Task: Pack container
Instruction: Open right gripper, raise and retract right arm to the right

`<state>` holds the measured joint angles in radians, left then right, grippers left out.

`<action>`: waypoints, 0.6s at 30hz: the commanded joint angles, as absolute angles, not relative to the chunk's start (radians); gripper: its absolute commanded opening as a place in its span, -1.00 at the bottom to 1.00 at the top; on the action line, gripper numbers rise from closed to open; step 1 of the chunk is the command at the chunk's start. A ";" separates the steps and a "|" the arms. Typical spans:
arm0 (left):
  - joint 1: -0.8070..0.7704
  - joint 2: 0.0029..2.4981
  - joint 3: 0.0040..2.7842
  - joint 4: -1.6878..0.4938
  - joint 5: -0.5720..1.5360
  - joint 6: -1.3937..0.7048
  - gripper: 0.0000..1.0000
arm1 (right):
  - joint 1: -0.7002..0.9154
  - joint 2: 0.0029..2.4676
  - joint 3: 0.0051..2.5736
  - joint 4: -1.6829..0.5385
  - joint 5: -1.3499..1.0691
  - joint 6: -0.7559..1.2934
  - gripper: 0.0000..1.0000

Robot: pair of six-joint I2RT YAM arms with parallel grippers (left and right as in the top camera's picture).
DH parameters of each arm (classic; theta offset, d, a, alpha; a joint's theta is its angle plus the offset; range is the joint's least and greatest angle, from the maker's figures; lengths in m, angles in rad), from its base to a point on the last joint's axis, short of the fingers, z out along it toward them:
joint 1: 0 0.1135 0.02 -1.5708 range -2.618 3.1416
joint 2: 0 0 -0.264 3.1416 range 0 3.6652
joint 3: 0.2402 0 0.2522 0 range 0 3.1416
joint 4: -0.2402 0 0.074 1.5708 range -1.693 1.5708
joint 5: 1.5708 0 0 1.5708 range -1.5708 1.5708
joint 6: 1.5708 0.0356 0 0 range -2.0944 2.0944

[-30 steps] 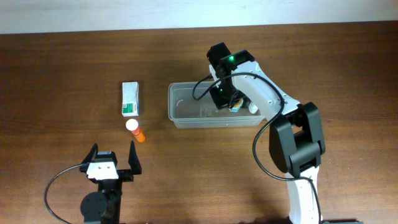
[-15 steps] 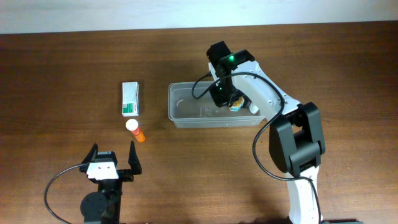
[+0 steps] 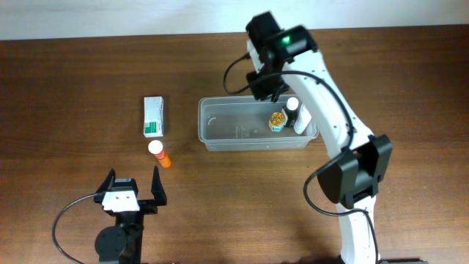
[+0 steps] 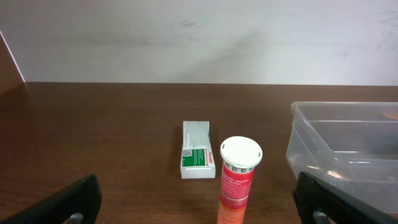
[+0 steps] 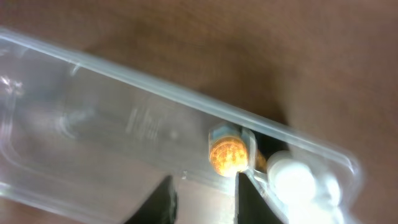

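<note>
The clear container [image 3: 242,130] stands at the table's middle. In its right end are a small gold-topped bottle [image 3: 277,119] and two white-capped bottles [image 3: 293,105]. My right gripper [image 3: 264,86] hangs above the tub's back rim, open and holding nothing. In the right wrist view the gold-topped bottle [image 5: 227,153] and a white cap [image 5: 291,180] lie below the right gripper [image 5: 202,202]. My left gripper [image 3: 132,191] rests open near the front left. In front of it lie an orange tube [image 4: 238,182] and a green-and-white box [image 4: 196,156].
The orange tube [image 3: 160,153] and the box [image 3: 153,116] lie on the wooden table left of the container. The right arm's links [image 3: 333,117] reach over the tub's right end. A pale wall [image 4: 199,37] stands behind the table.
My right gripper has opened and risen toward the back. The left arm has not moved.
</note>
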<state>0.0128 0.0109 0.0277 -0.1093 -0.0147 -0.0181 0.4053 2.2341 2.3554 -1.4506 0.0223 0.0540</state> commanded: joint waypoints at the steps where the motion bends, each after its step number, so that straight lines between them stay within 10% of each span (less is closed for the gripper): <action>1: 0.018 0.006 0.020 -0.105 -0.004 -0.003 0.99 | 0.387 2.233 2.529 -1.534 0.047 0.060 -0.15; 4: 0.018 0.006 0.020 -0.105 -0.004 -0.003 0.99 | 0.367 2.231 2.659 -1.638 0.082 0.061 0.57; 7: 0.018 0.006 0.020 -0.105 -0.004 -0.003 0.99 | 0.332 2.223 2.742 -1.699 0.093 0.068 0.89; 18: 0.018 0.006 0.020 -0.105 -0.004 -0.003 0.99 | 0.102 2.146 2.739 -1.699 0.091 0.111 0.96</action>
